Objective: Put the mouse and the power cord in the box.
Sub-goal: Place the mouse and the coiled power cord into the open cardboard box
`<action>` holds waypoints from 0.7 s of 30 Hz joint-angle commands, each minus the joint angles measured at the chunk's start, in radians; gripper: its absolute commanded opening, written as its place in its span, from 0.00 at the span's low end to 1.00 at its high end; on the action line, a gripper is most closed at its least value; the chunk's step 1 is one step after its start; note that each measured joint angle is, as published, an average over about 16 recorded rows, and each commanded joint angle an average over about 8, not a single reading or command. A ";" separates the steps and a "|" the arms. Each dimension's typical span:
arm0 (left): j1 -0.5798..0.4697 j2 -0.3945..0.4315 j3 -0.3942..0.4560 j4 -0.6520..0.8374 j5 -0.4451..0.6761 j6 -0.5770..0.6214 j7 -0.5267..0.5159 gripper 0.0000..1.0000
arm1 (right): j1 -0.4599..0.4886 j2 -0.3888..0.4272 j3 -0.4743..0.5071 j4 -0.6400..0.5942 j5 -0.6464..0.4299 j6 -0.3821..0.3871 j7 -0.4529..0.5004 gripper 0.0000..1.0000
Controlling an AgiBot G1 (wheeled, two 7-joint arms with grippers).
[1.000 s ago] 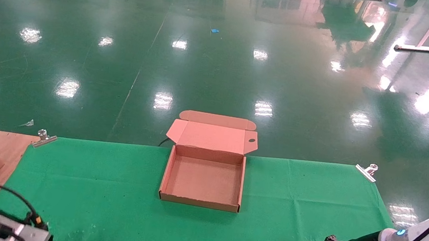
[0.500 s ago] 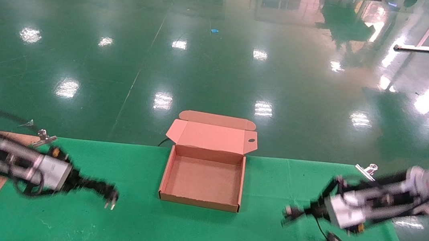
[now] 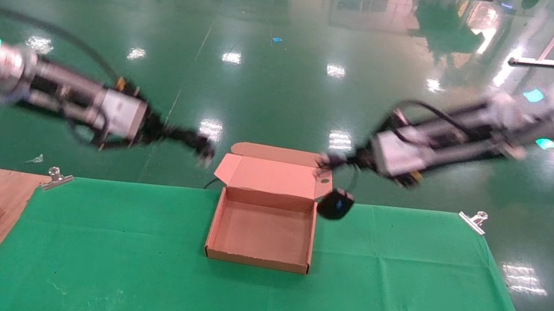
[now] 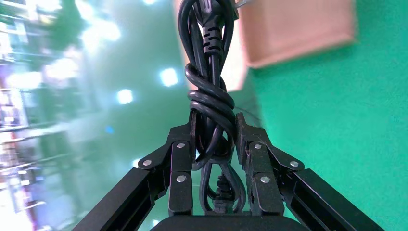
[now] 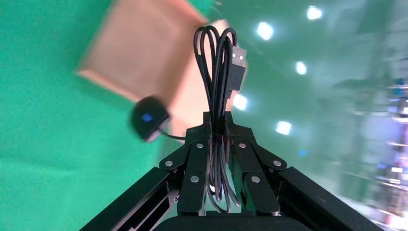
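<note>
Both arms are raised and converge on the box [image 3: 262, 229], which lies open on the green cloth [image 3: 139, 265] with its hinged lid [image 3: 274, 175] folded back over the far edge.

The left gripper [image 4: 215, 139] is clamped on the power cord [image 4: 210, 98]; the pads press the knotted middle of the twisted bundle from both sides. Gripping at the knot likely keeps the loops from spilling apart in the air. The bundle's long axis runs straight out along the gripper's own line, with the chunky plug end leading toward the box's lid. In the head view this gripper [image 3: 202, 146] hangs just off the lid's left corner, above the floor beyond the cloth.

The right gripper [image 5: 217, 127] is closed on the folded loops of the mouse's thin cable [image 5: 217, 72], whose USB plug [image 5: 239, 58] points forward along the fingers. Held by the cable alone, the mouse [image 3: 335, 204] dangles below on a short free length, just beside the box's far right corner and outside its wall. Its oval body is tilted, with a small blue light showing. Neither item is in the box yet.
</note>
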 commanded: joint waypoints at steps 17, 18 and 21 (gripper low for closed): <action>0.038 0.099 -0.058 0.015 -0.082 -0.121 0.205 0.00 | 0.029 -0.075 0.022 0.014 0.034 0.180 0.052 0.00; 0.063 0.106 -0.072 0.009 -0.102 -0.158 0.233 0.00 | 0.032 -0.073 0.023 0.012 0.036 0.174 0.053 0.00; 0.139 0.134 -0.120 -0.004 -0.168 -0.292 0.306 0.00 | 0.041 -0.067 0.024 0.007 0.038 0.149 0.052 0.00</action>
